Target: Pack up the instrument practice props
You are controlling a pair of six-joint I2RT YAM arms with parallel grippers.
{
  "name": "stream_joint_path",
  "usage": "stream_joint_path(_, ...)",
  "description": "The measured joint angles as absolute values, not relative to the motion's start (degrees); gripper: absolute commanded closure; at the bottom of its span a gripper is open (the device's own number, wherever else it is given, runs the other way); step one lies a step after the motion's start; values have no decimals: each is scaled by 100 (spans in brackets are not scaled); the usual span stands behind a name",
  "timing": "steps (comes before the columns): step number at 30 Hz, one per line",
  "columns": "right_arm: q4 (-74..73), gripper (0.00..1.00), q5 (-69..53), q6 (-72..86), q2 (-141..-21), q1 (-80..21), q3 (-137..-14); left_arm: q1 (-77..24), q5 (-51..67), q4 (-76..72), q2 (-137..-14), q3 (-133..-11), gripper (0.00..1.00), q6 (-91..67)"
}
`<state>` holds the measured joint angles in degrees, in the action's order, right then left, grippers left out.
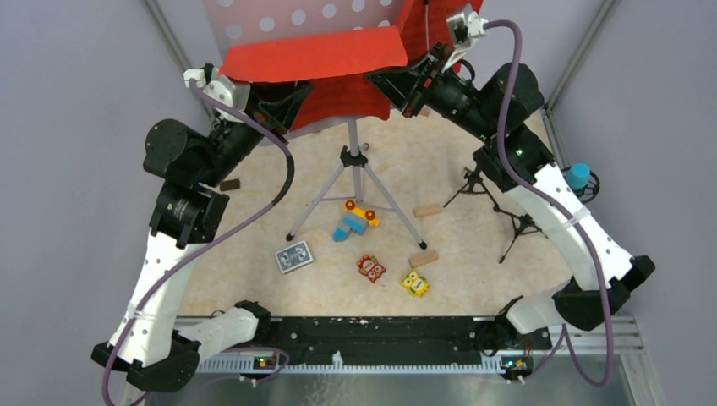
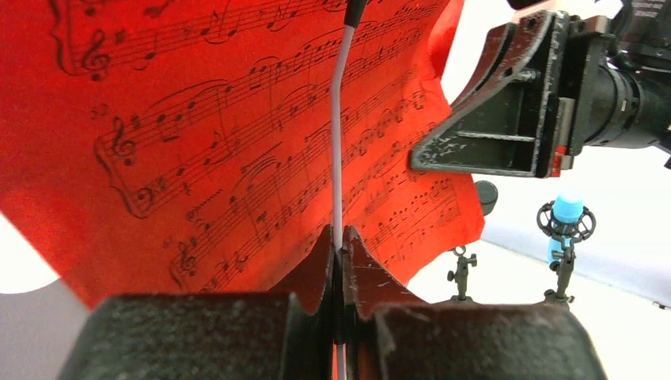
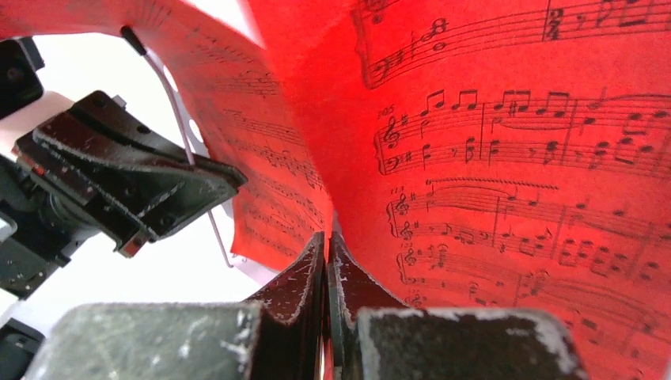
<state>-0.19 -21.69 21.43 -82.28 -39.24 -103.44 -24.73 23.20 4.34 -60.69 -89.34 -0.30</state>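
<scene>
Grey-walled bay, mottled beige table [image 1: 473, 279]. Red music sheets [image 1: 317, 55] hung on the grey punched music stand [image 1: 296, 17] at the far side, between both claws. Left gripper [image 2: 340, 241] was closed on a thin white wire [image 2: 339, 134] rising from its tips, red page just behind. Right gripper [image 3: 327, 241] was pinched shut on the sheets' lower edge. Print: staves, clefs, notes; bar numbers too small to trust. Of the wrist views, only the left showed the blue microphone [image 2: 566, 207] cradled in its black shock mount [image 2: 545, 218], beyond and right of that claw.
</scene>
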Motion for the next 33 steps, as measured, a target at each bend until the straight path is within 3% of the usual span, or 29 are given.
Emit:
stream_joint_path(19,185,99,-1682,1422,-6799,-3924,-9144,-2477,2342,432,-6064,-8934,100,-25)
stream_joint_path(33,-760,100,-539,1824,-4101,-3924,-6888,-2477,2327,399,-6064,-8910,100,-25)
